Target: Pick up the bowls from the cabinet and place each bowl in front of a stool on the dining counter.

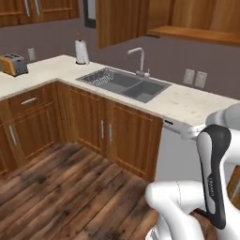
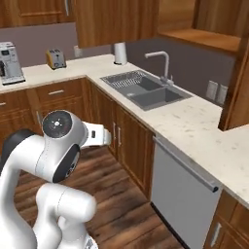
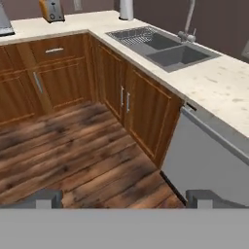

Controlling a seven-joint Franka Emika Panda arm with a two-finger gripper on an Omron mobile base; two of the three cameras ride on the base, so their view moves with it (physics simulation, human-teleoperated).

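The wall-hung reddish-brown cabinet hangs above the counter, its open plank shelf (image 1: 194, 33) (image 2: 209, 39) at the upper right in both base views. What I can see of the shelf is bare. The bowls, the stools and the dining counter are out of view. My gripper (image 3: 124, 199) is open, its two dark fingertips (image 3: 48, 197) wide apart with nothing between them. It hangs over the wooden floor, looking toward the floor cabinets and the sink counter. My arm (image 1: 213, 178) rises folded in front of the base.
An L-shaped speckled counter carries a grey sink (image 1: 124, 84) with a faucet (image 1: 139, 58), a paper towel roll (image 1: 81, 51), a toaster (image 1: 13, 64) and a coffee machine (image 2: 9, 63). A grey dishwasher front (image 2: 180, 189) stands to the right. Open wooden floor (image 1: 70, 187) lies ahead.
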